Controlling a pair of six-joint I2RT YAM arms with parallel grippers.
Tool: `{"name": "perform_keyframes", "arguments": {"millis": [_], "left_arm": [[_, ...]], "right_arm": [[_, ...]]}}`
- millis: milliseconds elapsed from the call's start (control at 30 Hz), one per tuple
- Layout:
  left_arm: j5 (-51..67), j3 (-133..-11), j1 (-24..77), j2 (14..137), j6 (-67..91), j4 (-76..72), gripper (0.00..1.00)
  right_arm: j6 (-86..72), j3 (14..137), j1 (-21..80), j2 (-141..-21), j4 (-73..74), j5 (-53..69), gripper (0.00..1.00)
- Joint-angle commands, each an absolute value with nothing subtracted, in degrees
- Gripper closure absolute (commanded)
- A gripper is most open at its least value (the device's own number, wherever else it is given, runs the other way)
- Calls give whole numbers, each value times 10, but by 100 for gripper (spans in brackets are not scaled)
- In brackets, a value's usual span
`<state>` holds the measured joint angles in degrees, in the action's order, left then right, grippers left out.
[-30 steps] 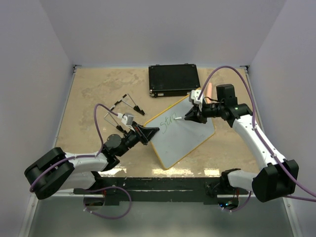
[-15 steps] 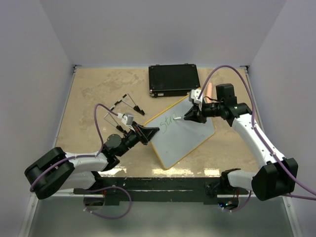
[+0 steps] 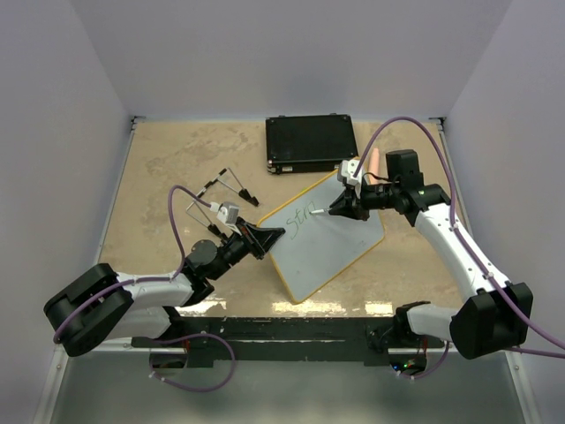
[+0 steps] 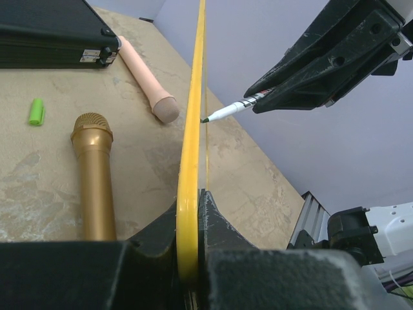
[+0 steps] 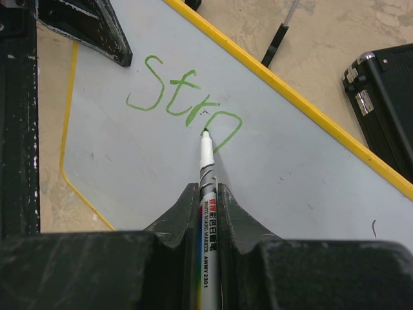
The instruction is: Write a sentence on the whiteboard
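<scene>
Whiteboard [image 3: 331,246] gripped by left gripper [image 3: 272,236]; right gripper [image 3: 341,210] angles marker [image 5: 206,165] down.

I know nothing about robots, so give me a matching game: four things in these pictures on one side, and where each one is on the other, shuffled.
Things:
1. whiteboard
2. marker
3. black case
4. gold microphone

Places:
A. lying beside the pink microphone
B. gripped in the right jaws, tip at the green lettering
C. at the far side of the table
D. edge clamped in the left jaws

Pairs: 1-D, 2-B, 3-C, 4-A
</scene>
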<state>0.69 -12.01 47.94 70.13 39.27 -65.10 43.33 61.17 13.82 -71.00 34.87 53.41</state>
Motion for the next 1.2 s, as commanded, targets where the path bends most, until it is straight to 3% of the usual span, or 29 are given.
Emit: {"name": "perform_keyframes", "arguments": {"millis": [0,400,1167], "left_arm": [[34,-116,480,704,337,-617,100],[33,-111,481,706,336,-617,100],[38,-106,480,708,332,-618,100]], "right_arm": [[438,628,139,-712,352,519,100],[454,669,136,-657,407,544,100],[412,613,67,-603,334,546,100]]}}
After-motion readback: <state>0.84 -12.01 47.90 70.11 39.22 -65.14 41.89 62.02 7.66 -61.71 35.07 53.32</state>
